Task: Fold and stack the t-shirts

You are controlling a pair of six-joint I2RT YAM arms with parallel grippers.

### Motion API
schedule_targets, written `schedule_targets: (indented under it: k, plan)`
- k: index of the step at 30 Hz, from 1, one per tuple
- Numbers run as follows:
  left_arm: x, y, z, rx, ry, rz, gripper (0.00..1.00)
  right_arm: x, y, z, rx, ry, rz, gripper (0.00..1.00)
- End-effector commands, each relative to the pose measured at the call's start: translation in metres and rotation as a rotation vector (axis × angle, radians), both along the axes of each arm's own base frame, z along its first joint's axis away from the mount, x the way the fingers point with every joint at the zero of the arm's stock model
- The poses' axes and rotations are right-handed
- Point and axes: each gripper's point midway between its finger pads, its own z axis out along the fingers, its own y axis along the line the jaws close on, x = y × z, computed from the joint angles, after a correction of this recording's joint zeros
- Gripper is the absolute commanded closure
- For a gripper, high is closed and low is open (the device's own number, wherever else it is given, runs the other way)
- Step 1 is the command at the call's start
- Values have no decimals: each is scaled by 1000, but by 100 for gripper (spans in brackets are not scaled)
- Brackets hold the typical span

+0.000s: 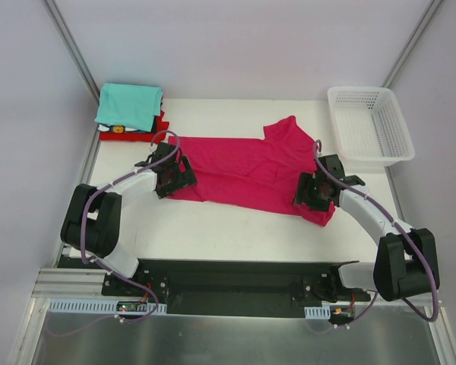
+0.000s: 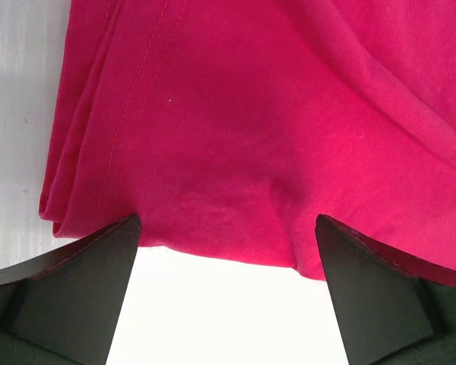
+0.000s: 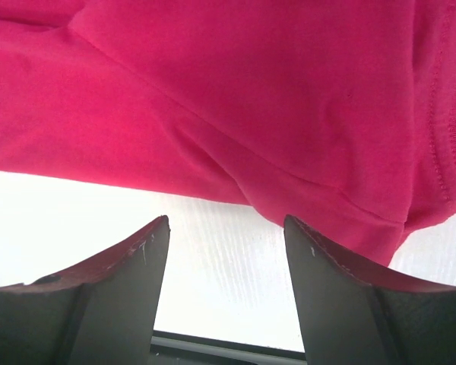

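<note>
Magenta-pink cotton t-shirt lies spread flat in the middle of the white table, right next to the folded teal-on-red shirt stack in the far-left corner. Left gripper is wide open, right gripper partly open. Both are empty, straddling the near edge. The cloth looks light and limp and will likely sag and bunch, so pinch both layers at the stitched hem.
</note>
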Motion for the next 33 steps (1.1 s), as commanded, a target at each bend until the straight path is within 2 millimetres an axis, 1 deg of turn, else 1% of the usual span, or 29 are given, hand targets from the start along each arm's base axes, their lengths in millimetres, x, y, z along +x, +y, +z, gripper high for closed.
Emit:
schedule_targets:
  k: [1, 4, 7, 8, 9, 10, 11, 12, 13, 14, 15, 20, 25, 29, 33]
  plan:
    - [-1, -1, -3, -1, -16, -22, 1, 0, 13, 29, 78, -58, 31, 34]
    - [-2, 0, -2, 0, -19, -21, 1, -2, 20, 39, 121, -74, 48, 33]
    - [-5, 1, -4, 3, -14, -24, 1, -5, 26, 40, 152, -70, 62, 31]
    - [-6, 1, -4, 3, -14, -24, 1, -5, 26, 35, 155, -67, 64, 30]
    - [-7, 1, -5, 4, -12, -25, 1, -7, 31, 33, 177, -61, 80, 30]
    - [-10, 2, -5, 5, -11, -25, 1, -7, 32, 30, 190, -58, 85, 27]
    - [-10, 3, -4, 3, -14, -24, 1, -3, 35, 25, 206, -57, 84, 27]
    - [-11, 3, -5, 4, -12, -24, 1, -7, 40, 19, 231, -37, 93, 26]
    - [-14, 5, -5, 7, -10, -23, 1, -7, 42, 16, 241, -34, 94, 25]
    - [-14, 5, -4, 7, -13, -23, 1, -3, 44, 14, 252, -43, 87, 25]
    - [-15, 8, -4, 6, -10, -17, 1, -3, 43, 8, 250, -32, 82, 24]
    - [-20, 14, -3, 11, -8, -7, 1, 7, 42, -3, 225, -29, 81, 21]
    - [-22, 21, -2, 25, -5, 7, 1, 13, 35, -17, 188, -10, 70, 20]
    - [-25, 29, -2, 40, -3, 21, 1, 18, 30, -19, 170, -9, 64, 19]
    - [-28, 37, -1, 50, -3, 34, 1, 20, 20, -24, 130, 7, 62, 18]
